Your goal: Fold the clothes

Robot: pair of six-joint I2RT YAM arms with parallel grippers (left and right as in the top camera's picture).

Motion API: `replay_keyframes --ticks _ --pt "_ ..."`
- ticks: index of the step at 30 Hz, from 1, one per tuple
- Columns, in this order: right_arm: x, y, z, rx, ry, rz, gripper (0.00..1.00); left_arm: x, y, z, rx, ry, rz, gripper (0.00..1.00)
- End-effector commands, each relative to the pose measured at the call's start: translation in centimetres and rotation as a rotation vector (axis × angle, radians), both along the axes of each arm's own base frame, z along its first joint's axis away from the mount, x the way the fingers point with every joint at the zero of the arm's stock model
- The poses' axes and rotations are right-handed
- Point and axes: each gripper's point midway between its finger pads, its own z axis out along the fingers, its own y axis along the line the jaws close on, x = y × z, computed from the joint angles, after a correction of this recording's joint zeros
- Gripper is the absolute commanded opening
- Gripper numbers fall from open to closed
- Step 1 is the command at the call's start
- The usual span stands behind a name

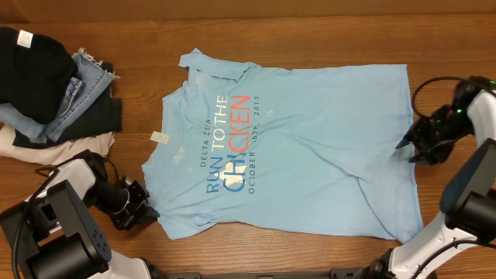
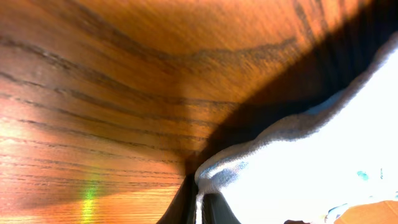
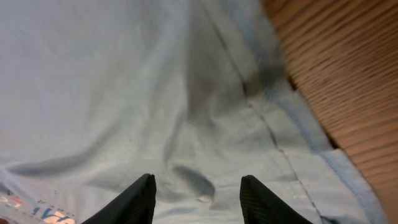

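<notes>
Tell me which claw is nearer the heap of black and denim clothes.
Left. The left claw is beside the heap, on the light-blue cotton T-shirt's edge; the right claw is at its far hem.

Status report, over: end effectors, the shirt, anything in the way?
Left end effector shut on T-shirt edge. Right end effector open over the opposite hem. T-shirt spread out, lettering up, not yet folded. Clothes pile far left, apart from it.

Wooden table [image 1: 310,31]: T-shirt [image 1: 325,139], clothes pile [image 1: 46,85]
</notes>
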Motion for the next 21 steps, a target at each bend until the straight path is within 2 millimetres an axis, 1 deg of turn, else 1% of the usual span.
replay_keyframes --ticks 1,2,4,6,7,11,12,15,18,20,21 --pt "-1.2 1.3 -0.3 -0.011 0.032 0.060 0.47 -0.4 2.2 -1.4 0.104 0.014 -0.064 0.04" --pt "-1.6 1.3 -0.9 -0.033 0.049 0.074 0.47 -0.3 2.3 -1.5 0.105 0.008 -0.069 0.04" --pt "-1.7 0.6 -2.0 -0.082 0.052 0.063 0.47 -0.1 2.4 -1.5 0.109 0.000 -0.070 0.04" --pt "-1.8 -0.8 -2.8 -0.166 0.070 0.033 0.40 0.0 2.5 -1.6 0.112 -0.007 -0.073 0.04" --pt "-1.8 -1.0 -3.0 -0.182 0.072 0.023 0.39 0.0 2.5 -1.6 0.112 -0.007 -0.074 0.04" --pt "-0.5 -0.6 -3.2 -0.170 0.024 -0.006 0.37 0.2 2.5 -1.6 0.114 -0.018 -0.083 0.04" --pt "-0.2 -0.6 -3.3 -0.177 0.017 -0.016 0.35 0.2 2.5 -1.6 0.114 -0.018 -0.083 0.04" --pt "0.5 -0.7 -3.6 -0.191 -0.009 -0.036 0.35 0.2 2.5 -1.6 0.113 -0.019 -0.086 0.04" --pt "0.8 -0.5 -4.5 -0.186 -0.034 -0.060 0.35 0.1 2.5 -1.6 0.113 -0.018 -0.086 0.04" --pt "0.6 -0.3 -5.1 -0.183 -0.034 -0.063 0.31 0.1 2.5 -1.6 0.113 -0.019 -0.087 0.04" --pt "0.3 -0.2 -5.4 -0.181 -0.026 -0.062 0.24 0.1 2.5 -1.6 0.112 -0.018 -0.087 0.04"
